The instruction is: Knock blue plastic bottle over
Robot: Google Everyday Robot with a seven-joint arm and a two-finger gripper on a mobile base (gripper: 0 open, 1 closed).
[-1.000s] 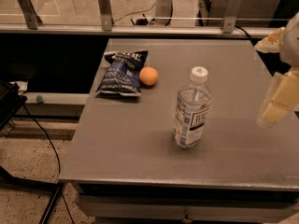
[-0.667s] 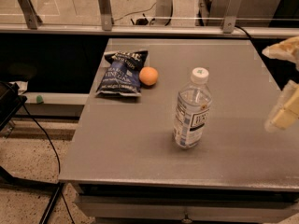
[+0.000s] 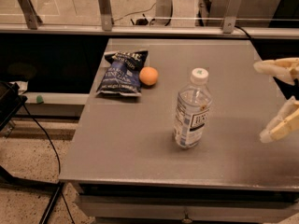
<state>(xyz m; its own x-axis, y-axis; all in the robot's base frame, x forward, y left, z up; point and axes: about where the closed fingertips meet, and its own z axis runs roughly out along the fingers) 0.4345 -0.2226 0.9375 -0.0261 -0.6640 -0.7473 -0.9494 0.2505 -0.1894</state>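
Observation:
The blue plastic bottle (image 3: 192,110) is clear, with a white cap and a white-and-dark label. It stands upright near the middle of the grey table (image 3: 140,139). My gripper (image 3: 266,101) is at the right edge of the view, to the right of the bottle and apart from it. Its two pale fingers (image 3: 279,68) are spread wide, one above the other, with nothing between them.
A dark blue chip bag (image 3: 120,73) lies at the table's back left, with an orange (image 3: 148,76) touching its right side. A glass railing with metal posts (image 3: 104,7) runs behind the table. A black cable (image 3: 44,134) hangs at the left.
My gripper has shifted a little down at the frame's edge, fingers staying spread. The bottle, bag and orange have not moved.

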